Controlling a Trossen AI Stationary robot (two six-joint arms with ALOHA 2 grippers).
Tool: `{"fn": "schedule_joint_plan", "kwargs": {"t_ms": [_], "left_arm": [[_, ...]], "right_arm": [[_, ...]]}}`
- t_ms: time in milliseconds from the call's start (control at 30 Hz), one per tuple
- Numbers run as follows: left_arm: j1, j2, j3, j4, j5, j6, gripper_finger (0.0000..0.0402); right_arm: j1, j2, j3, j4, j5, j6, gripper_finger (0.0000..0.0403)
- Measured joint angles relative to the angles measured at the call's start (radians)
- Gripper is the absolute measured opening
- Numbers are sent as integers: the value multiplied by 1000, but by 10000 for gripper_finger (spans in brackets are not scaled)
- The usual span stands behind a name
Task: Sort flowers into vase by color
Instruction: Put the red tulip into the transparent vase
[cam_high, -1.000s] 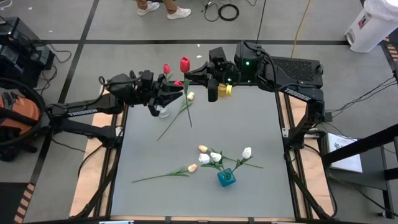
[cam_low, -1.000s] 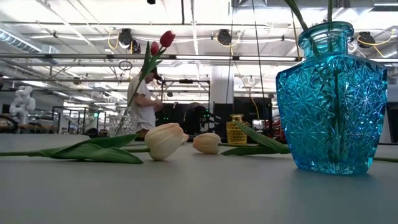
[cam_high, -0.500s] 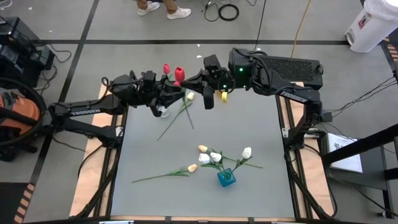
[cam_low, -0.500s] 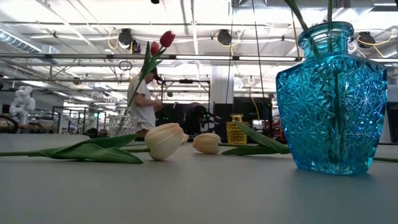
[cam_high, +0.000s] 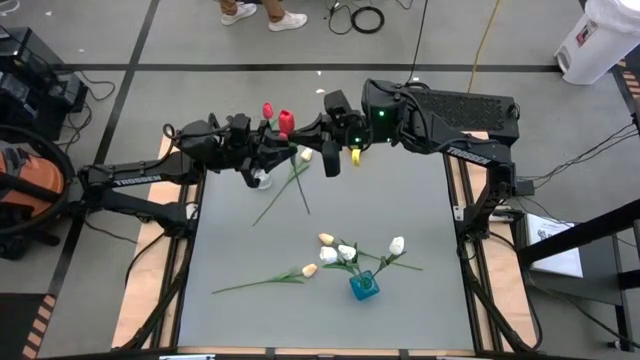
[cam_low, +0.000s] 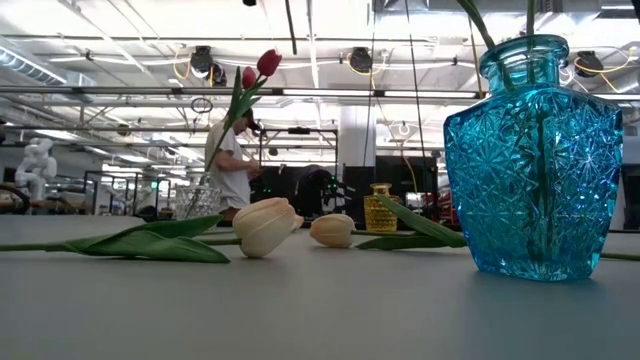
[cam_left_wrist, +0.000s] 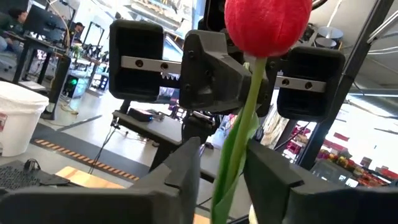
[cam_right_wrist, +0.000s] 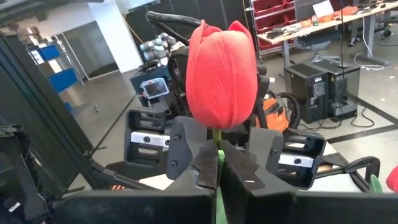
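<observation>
grey worktop (cam_high: 390, 215) | orange-and-black vacuum (cam_high: 25, 190) on floor left of it | white bin (cam_high: 598, 40) at far right corner | coiled black cable (cam_high: 367, 18) on floor beyond | person's shoes (cam_high: 262, 14) near cable | papers (cam_high: 556, 245) at right

The blue vase (cam_low: 533, 160) is glossy cut glass, faceted and see-through. The surface (cam_high: 400, 200) looks smooth, matt grey. The red tulip (cam_right_wrist: 221, 74) has soft, cloth-like petals. Both end effectors' fingers (cam_left_wrist: 186, 168) are matt dark plastic.

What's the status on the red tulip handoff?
Right gripper shut on red tulip stem. Left gripper open around same stem. Nothing blocking.
</observation>
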Motion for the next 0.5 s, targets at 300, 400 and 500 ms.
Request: {"fn": "schedule_joint_plan", "kwargs": {"t_ms": [300, 400, 500], "left_arm": [[0, 0, 0, 1, 2, 36, 12], [0, 0, 0, 1, 2, 43, 10], [0, 0, 0, -1, 2, 61, 10]], "right_arm": [[-2, 0, 0, -2, 7, -3, 0], [-2, 0, 0, -5, 6, -3, 0], [-2, 0, 0, -6, 6, -3, 0]]}}
